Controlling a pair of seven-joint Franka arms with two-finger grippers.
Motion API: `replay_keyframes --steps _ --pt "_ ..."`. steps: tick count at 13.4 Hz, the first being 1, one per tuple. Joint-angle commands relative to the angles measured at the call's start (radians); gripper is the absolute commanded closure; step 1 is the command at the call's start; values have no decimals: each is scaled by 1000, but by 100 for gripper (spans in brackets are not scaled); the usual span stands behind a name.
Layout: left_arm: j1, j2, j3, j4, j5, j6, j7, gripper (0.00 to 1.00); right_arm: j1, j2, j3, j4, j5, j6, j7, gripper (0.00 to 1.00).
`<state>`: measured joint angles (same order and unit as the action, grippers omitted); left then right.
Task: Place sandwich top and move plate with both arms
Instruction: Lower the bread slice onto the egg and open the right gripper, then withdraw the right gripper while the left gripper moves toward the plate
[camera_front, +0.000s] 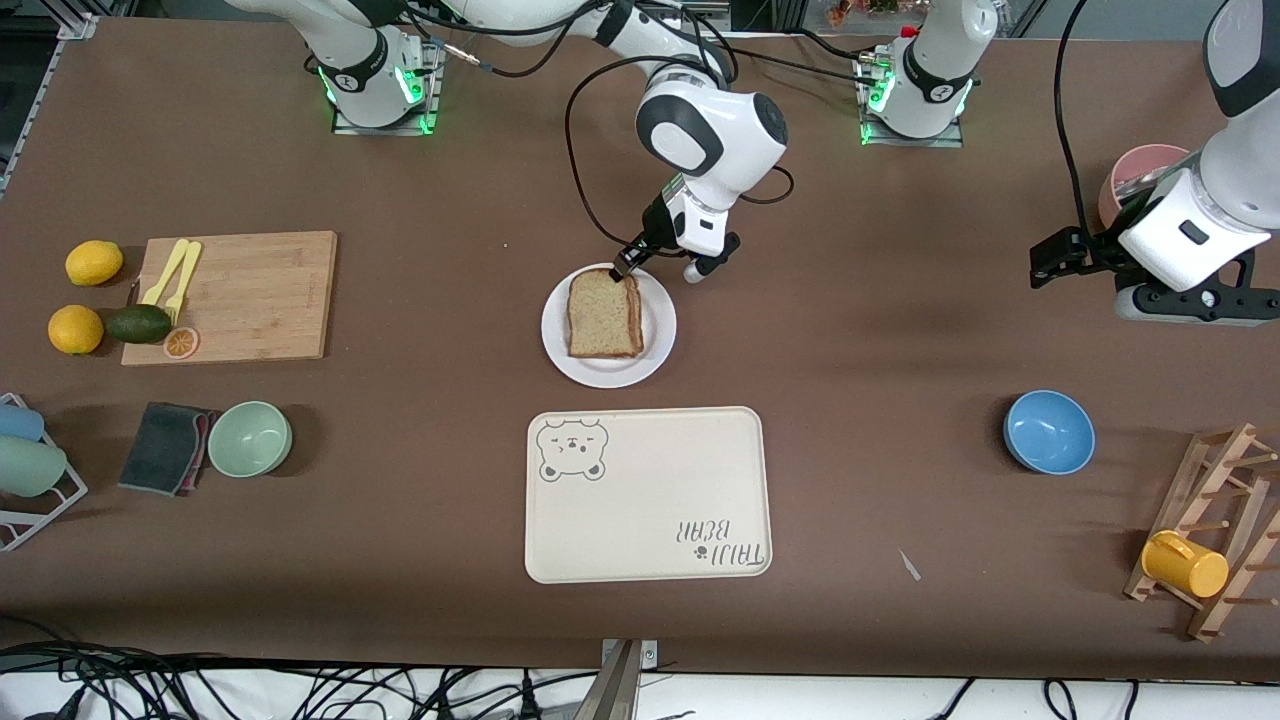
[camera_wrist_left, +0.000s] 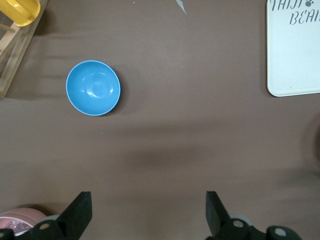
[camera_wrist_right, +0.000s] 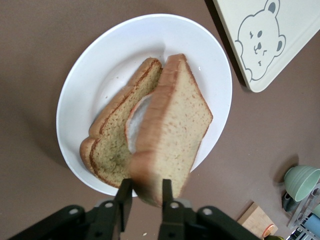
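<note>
Evidently the right gripper (camera_wrist_right: 143, 196) pinches the top slice (camera_wrist_right: 172, 132) by its crust, tilted over the lower slice (camera_wrist_right: 117, 137) on the plate (camera_front: 655, 335) so it can drop flat. Over bare tabletop (camera_front: 880, 320), the left gripper (camera_wrist_left: 148, 212) waits, jaws wide and empty.

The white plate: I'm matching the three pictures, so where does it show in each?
Front view: plate mid-table, just farther from the camera than the bear-print tray.
Left wrist view: not in it; only the tray's corner shows.
Right wrist view: plate fills the middle, tray beside it.
Shared landmark: the tray.
</note>
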<state>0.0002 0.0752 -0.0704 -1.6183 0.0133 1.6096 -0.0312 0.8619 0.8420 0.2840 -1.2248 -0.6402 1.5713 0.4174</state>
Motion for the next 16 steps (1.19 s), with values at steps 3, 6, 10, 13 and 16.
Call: replay_keyframes --steps 3,6,10,13,16 --pt "4 2 -3 14 -19 -8 -6 0 -30 -53 -6 27 105 -14 9 0" --pt "4 2 -3 12 -19 -8 -6 0 -183 -148 -3 25 267 1 11 0" --pt "4 3 -3 12 -19 -8 -6 0 -371 -251 -9 25 457 -2 20 0" --pt "4 2 -3 14 -19 -8 -6 0 -496 -287 -19 24 547 -13 49 0" --pt "4 2 -3 12 -19 -8 -3 0 -529 -330 -81 19 547 -37 55 0"
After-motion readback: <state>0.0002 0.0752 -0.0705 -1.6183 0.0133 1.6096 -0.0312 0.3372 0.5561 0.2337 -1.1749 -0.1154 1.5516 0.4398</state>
